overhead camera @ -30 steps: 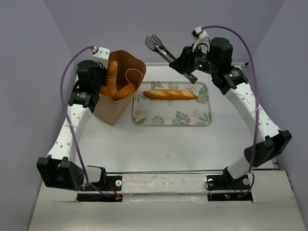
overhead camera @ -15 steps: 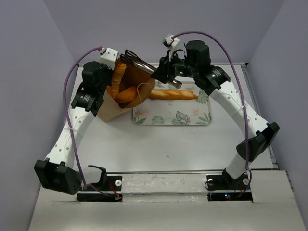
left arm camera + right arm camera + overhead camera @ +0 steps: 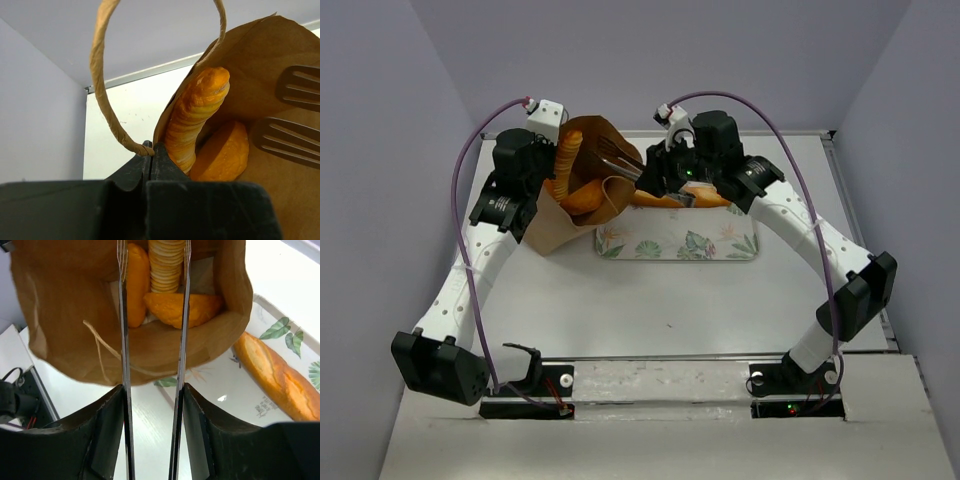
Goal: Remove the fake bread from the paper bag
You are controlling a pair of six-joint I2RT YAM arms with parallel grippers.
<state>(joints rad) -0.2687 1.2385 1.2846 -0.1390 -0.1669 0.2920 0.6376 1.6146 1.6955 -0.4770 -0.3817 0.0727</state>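
A tall brown kraft paper bag [image 3: 560,225] stands just off the left end of a white leaf-patterned tray [image 3: 720,245], leaning so that its open mouth tips toward the tray. The left gripper [image 3: 151,148] is at the side of the bag away from the tray. Its jaws are pressed together on the rim, where the twisted paper-cord handle [image 3: 102,85] is rooted.

Inside the bag, a glossy golden ribbed stick loaf [image 3: 195,112] pokes up past the rim. A shorter orange oval loaf [image 3: 220,155] lies against it lower down.

From over the tray's left end, the right gripper [image 3: 153,390] clasps a pair of slotted metal tongs [image 3: 287,142], its fingers closed on their arms. The tong arms are spread, and their tips sit within the bag's mouth, just beside the oval loaf; whether they touch it cannot be told.

A long slashed golden baguette [image 3: 277,380] lies on the tray along its far edge, outside the bag.
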